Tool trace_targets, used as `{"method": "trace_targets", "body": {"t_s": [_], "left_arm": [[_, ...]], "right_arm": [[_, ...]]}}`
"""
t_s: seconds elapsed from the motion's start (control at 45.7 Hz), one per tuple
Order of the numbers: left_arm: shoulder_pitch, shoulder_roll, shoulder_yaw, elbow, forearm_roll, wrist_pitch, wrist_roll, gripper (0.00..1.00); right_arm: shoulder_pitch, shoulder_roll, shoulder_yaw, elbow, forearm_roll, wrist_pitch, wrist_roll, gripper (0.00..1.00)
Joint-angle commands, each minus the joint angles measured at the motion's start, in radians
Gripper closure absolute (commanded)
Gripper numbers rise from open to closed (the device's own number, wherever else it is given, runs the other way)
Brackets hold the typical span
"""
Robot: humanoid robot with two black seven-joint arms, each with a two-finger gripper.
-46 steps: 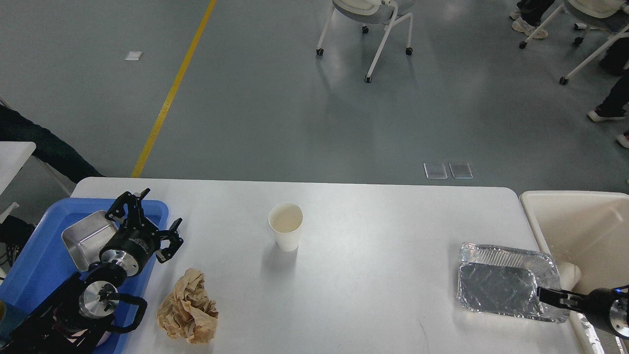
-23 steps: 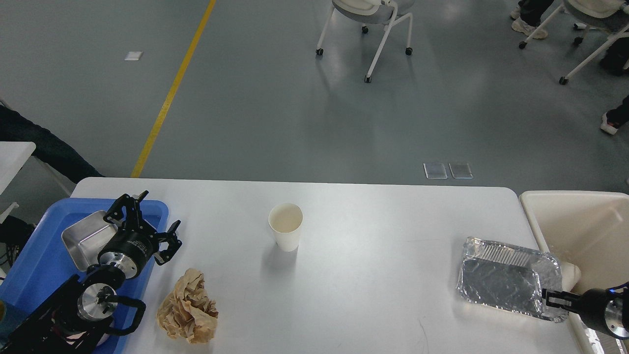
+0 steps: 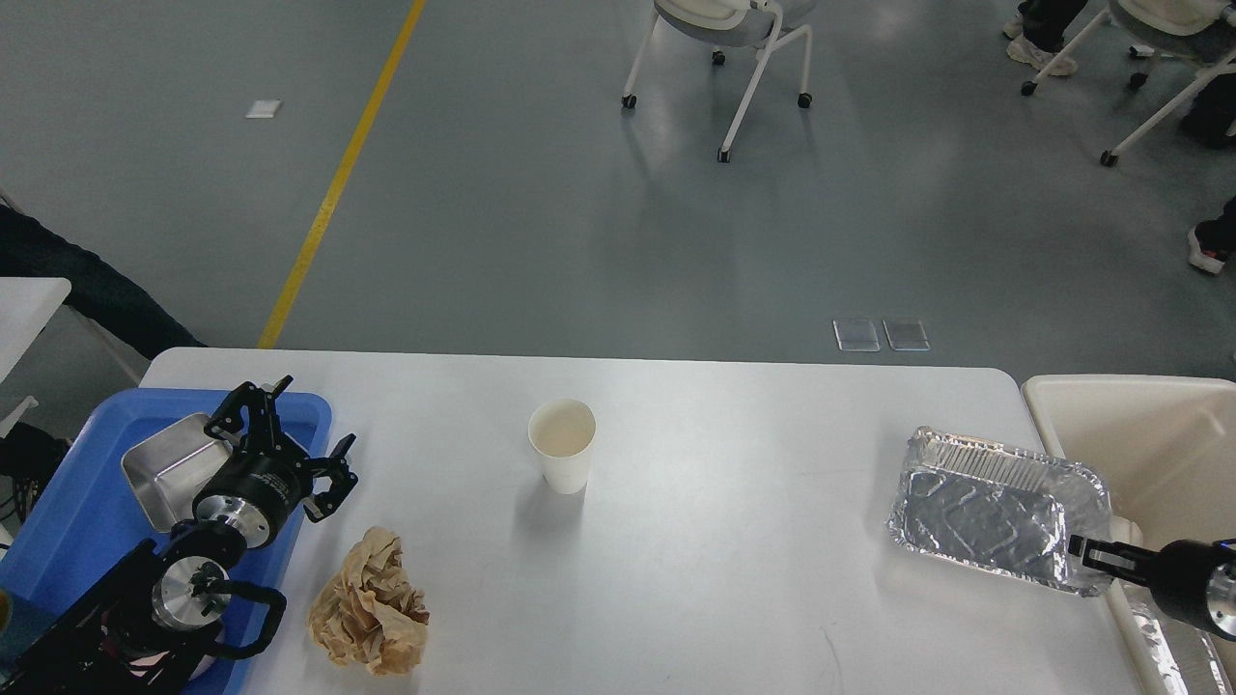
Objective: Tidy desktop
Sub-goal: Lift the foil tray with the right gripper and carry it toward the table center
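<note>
The white desktop (image 3: 734, 434) holds a white paper cup (image 3: 561, 444) upright near its middle, a crumpled brown paper ball (image 3: 370, 603) at the front left, and a foil tray (image 3: 995, 507) at the right edge. My right gripper (image 3: 1081, 552) is shut on the foil tray's near right corner and holds it lifted and tilted. My left gripper (image 3: 290, 434) is open and empty, above the right rim of the blue tray (image 3: 68, 521).
A steel pan (image 3: 164, 468) lies in the blue tray. A beige bin (image 3: 1149, 434) stands just past the desktop's right edge, next to the foil tray. Chairs and people's legs stand on the grey floor beyond.
My right gripper has lifted the foil tray's near corner and carried it up and slightly away from me; the tray now tilts. The left arm stayed where it was.
</note>
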Motion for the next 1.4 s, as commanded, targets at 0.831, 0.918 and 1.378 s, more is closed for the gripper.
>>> {"method": "trace_targets", "body": {"t_s": [0.831,0.918,1.378], "left_arm": [[-0.003,-0.005,0.003,-0.002,-0.003,0.046,0.005,0.03],[-0.003,-0.005,0.003,-0.002,-0.003,0.051,0.006,0.03],[-0.006,-0.009,0.003,-0.003,0.0,0.086,0.005,0.03]], "right_arm": [[0.367,-0.417,0.021,0.327,0.171,0.439,-0.006,1.0],[0.392,-0.374,0.017,0.325,0.171,0.436,-0.013,1.0],[0.505,-0.174,-0.022,0.425,0.104,0.421,-0.262,1.0]]}}
